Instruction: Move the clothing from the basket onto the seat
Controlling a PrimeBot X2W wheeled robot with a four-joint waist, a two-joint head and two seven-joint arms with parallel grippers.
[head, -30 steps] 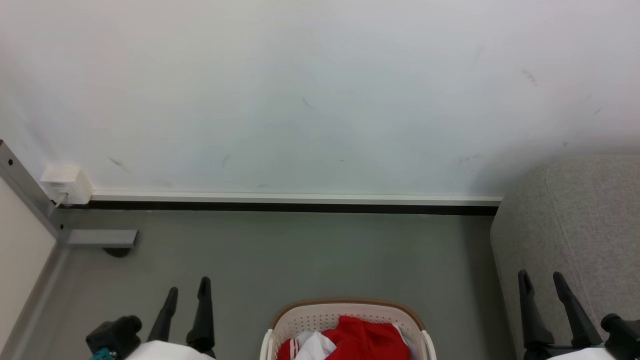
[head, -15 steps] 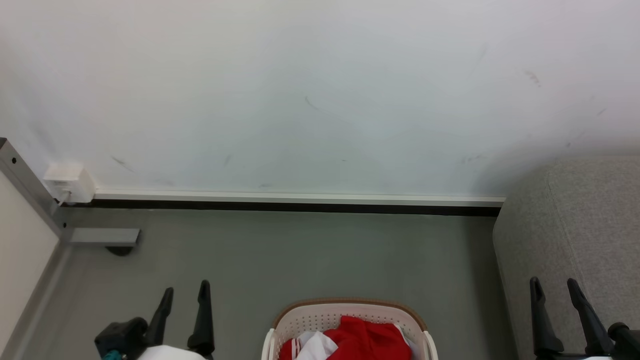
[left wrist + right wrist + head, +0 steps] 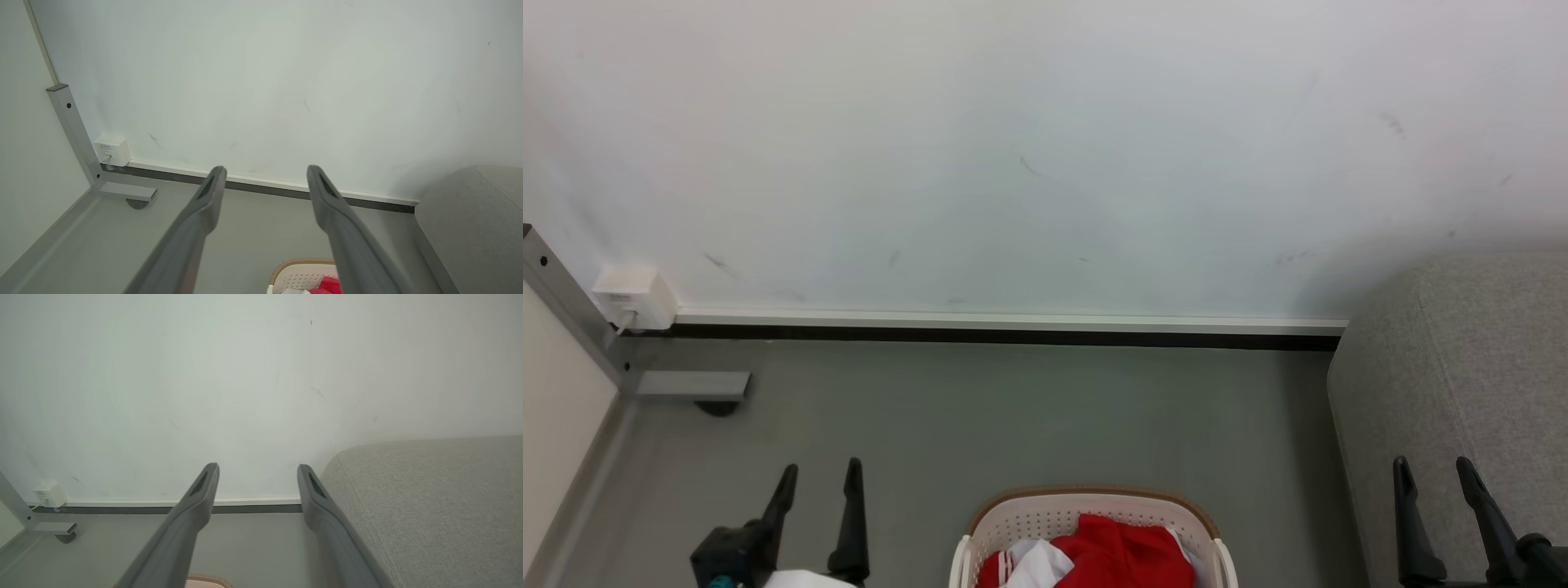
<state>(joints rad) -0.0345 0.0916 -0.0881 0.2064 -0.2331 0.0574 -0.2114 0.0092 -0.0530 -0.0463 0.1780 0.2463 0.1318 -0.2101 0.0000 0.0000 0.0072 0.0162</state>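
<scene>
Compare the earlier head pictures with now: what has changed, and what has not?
The right gripper has slid lower and rightward in the head view; the left gripper shifted only slightly. Both stay open and empty. The clothing still lies in the basket.

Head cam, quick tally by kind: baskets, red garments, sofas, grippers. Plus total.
Baskets: 1, the basket
Red garments: 1, the red garment, lying in the basket
Sofas: 1, the sofa
Grippers: 2, left gripper and right gripper, both open
Total: 5
</scene>
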